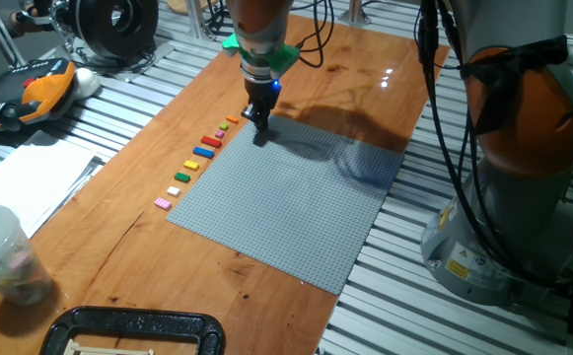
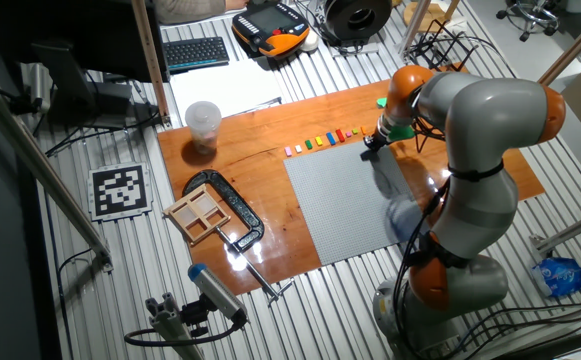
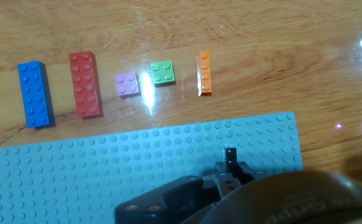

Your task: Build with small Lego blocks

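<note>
My gripper (image 1: 260,126) stands low over the far left corner of the grey baseplate (image 1: 286,207). Its fingers are together, and in the hand view a tiny dark brick (image 3: 229,151) sits at their tip, just above the studs. A row of small Lego blocks lies on the wood beside the plate's left edge: pink (image 1: 163,203), white (image 1: 175,190), yellow (image 1: 189,166), blue (image 1: 204,152), red (image 1: 211,141). The hand view shows blue (image 3: 34,93), red (image 3: 85,84), pink (image 3: 127,84), green (image 3: 162,72) and orange (image 3: 204,73). The gripper also shows in the other fixed view (image 2: 368,143).
A plastic cup (image 1: 0,254) and a black clamp (image 1: 133,330) stand at the near left of the wooden board. A teach pendant (image 1: 30,94) and papers lie beyond its left edge. The robot's base (image 1: 523,168) rises at the right.
</note>
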Robot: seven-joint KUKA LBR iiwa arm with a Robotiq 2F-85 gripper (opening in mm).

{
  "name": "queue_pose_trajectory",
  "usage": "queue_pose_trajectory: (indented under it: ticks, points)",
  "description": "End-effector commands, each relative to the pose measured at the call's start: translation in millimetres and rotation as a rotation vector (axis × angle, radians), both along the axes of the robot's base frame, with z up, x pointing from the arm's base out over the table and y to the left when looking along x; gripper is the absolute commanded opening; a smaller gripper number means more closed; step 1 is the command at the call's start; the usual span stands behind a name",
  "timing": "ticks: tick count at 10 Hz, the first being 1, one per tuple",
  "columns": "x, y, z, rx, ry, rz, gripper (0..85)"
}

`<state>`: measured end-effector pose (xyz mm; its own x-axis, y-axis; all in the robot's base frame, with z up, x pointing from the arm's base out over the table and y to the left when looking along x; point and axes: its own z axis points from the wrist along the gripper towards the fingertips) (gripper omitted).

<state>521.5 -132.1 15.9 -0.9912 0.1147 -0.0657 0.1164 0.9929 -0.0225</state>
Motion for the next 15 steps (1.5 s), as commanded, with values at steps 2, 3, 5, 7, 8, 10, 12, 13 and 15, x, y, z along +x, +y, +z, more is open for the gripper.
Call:
queue_pose_trajectory:
  ticks: [2,3,5,7,8,10,12,13,15]
  points:
    - [0.6,0.2,3.0,0.000,-0.001,-0.004,17.0]
    - [0.5,0.2,3.2,-0.002,0.001,-0.005,34.0]
    - [-0.3,0.4,3.9,-0.005,0.001,-0.007,34.0]
    - [-1.7,0.7,7.8,-0.006,0.007,-0.015,34.0]
    - [-2.1,0.7,10.3,-0.007,0.008,-0.018,34.0]
    - [-2.2,0.7,11.6,-0.007,0.009,-0.019,34.0]
    - [-2.6,0.8,13.9,-0.010,0.014,-0.021,34.0]
    - [-2.9,0.8,15.3,-0.012,0.015,-0.021,34.0]
    - [-2.8,1.4,16.5,-0.013,0.017,-0.021,34.0]
